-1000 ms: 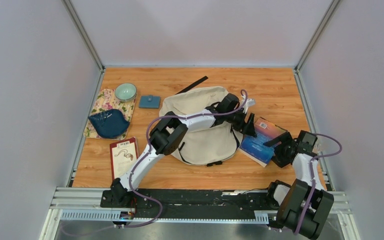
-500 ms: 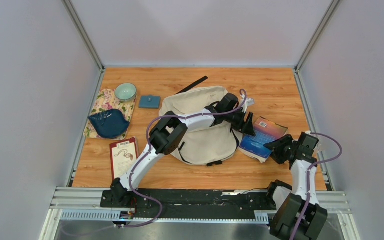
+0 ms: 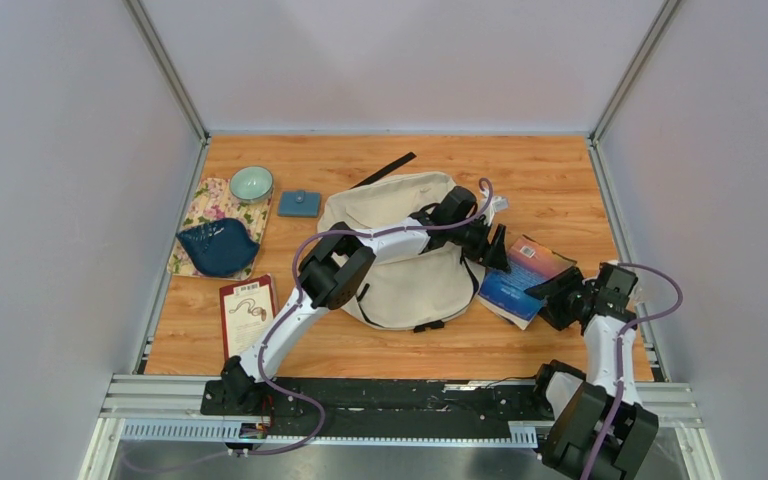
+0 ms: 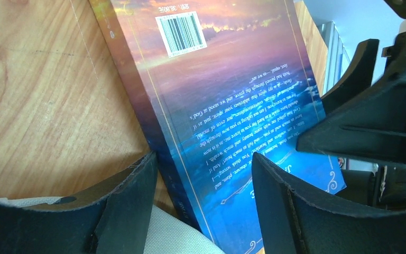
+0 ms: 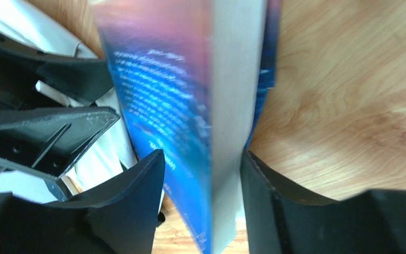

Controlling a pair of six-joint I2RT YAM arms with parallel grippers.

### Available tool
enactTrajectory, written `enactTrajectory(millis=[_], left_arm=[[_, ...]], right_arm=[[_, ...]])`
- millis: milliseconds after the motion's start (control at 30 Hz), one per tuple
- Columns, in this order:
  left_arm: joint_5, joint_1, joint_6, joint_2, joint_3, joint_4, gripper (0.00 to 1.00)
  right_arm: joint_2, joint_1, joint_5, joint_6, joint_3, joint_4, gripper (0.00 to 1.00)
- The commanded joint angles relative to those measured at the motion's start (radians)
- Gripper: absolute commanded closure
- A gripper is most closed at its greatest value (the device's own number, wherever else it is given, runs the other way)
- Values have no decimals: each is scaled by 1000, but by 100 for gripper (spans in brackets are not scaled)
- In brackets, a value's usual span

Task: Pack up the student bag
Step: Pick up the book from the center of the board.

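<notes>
Right pincer [image 5: 202, 154] straddles book [image 5: 153, 90] edge; left pincer [image 4: 203, 159] gapes wide at bag [image 3: 400, 285] side, near book.

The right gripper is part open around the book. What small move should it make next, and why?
Probably close its fingers on the book. The right gripper is still part open around both covers at the page edge, and the book is beside the student bag, not in it, and the open left gripper stands at its far end. Closing would secure the book.
</notes>
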Motion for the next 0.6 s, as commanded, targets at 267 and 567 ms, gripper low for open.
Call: enactTrajectory(millis=[267,567], left_arm=[[150,-51,-85,-21,-3,77,30],[141,-50,-65,-63,-6,54,29]], right_arm=[[2,12,-250,-54,102,36,98],[-124,12,-109,-77,206,-109,100]])
